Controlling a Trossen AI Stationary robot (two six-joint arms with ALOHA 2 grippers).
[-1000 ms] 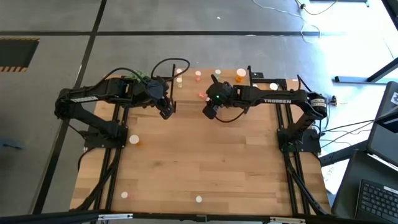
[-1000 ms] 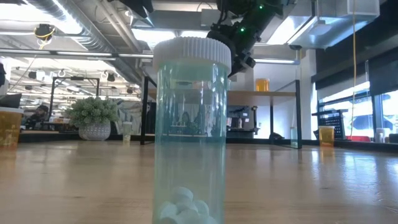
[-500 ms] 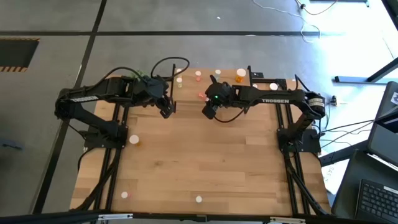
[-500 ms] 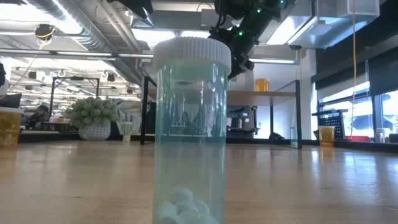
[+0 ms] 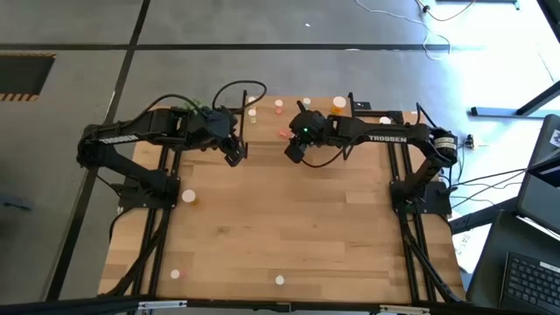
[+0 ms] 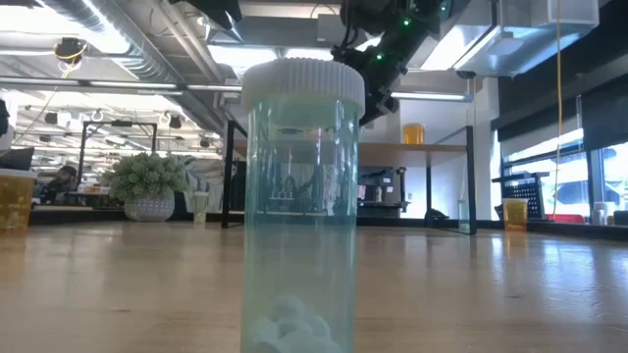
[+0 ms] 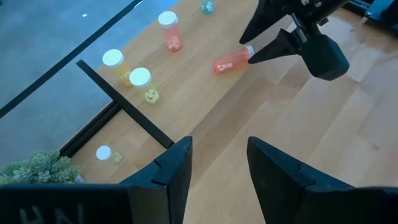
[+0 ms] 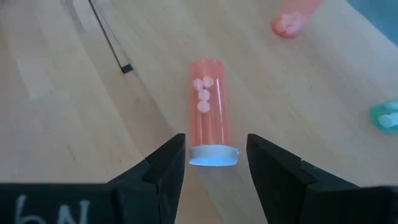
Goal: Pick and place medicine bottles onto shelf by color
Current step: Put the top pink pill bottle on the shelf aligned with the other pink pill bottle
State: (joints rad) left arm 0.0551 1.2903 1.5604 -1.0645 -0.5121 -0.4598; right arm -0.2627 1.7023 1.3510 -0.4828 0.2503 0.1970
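Pink and lying on its side, a medicine bottle [image 8: 209,112] rests on the shelf board [image 8: 74,93], white cap pointing toward the right gripper [image 8: 211,163]. That gripper hangs just above it, fingers apart, the cap showing in the gap between them and nothing gripped. In the high view it sits at upper centre of the frame [image 5: 294,150]. Left of it, the left gripper [image 5: 234,157] hovers over the table [image 5: 289,227], fingers apart and empty. More bottles stand along the board's far edge: a pink one [image 7: 168,30] and two yellowish ones [image 7: 115,63]. Filling the low view, a green bottle [image 6: 299,206] stands upright, white pills at its bottom.
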